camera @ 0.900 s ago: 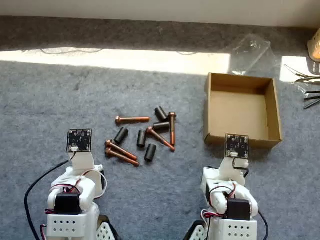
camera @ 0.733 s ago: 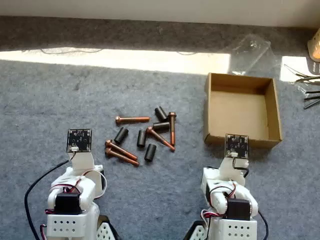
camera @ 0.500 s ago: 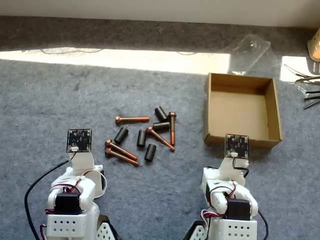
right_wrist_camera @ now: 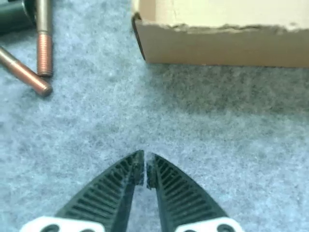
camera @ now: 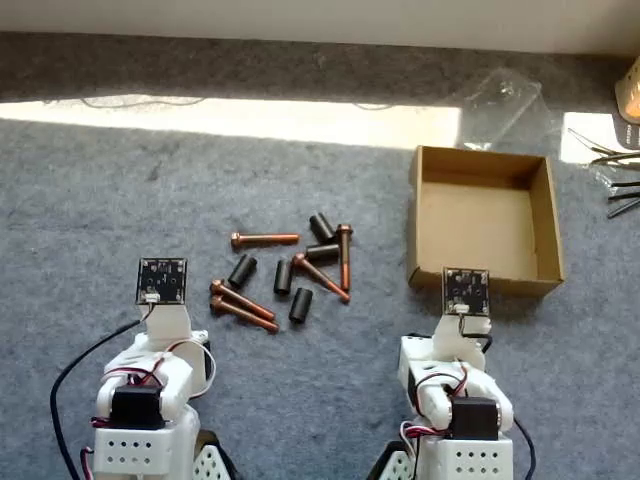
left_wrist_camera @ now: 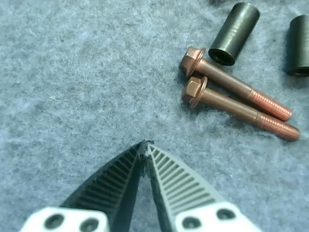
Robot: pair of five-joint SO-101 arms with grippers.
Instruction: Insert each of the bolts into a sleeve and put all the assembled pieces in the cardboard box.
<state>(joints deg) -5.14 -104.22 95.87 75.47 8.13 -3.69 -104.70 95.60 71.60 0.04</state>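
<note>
Grey felt [camera: 120,200] covers the table, with a strip of bright light across its far side and a crumpled clear plastic bag [camera: 500,100] behind the box. Between the two arms and a little ahead of them lies a loose cluster of five bolts [camera: 265,239] and five sleeves [camera: 300,304]. The bolts are copper-coloured, with flanged hex heads, smooth shanks and threaded ends. The sleeves are short black tubes, open at the ends, all on their sides. Every bolt lies outside the sleeves.

The cardboard box [camera: 415,215] stands to the right of the cluster, just beyond the right arm. It is brown, square, shallow and open-topped, and its bare floor shows.

The left gripper [left_wrist_camera: 145,150] hangs over bare felt with its black ribbed fingers pressed together at the tips, holding nothing. Near it lies a pair [left_wrist_camera: 227,104] of bolts, side by side with heads level, touching or nearly so, and one sleeve [left_wrist_camera: 234,34] sits just past their heads.

The right gripper [right_wrist_camera: 145,162] is drawn together too — only a hairline between its tips — and grips nothing. It sits over felt near the box's front wall, with two bolt tips [right_wrist_camera: 44,58] off to one side.
</note>
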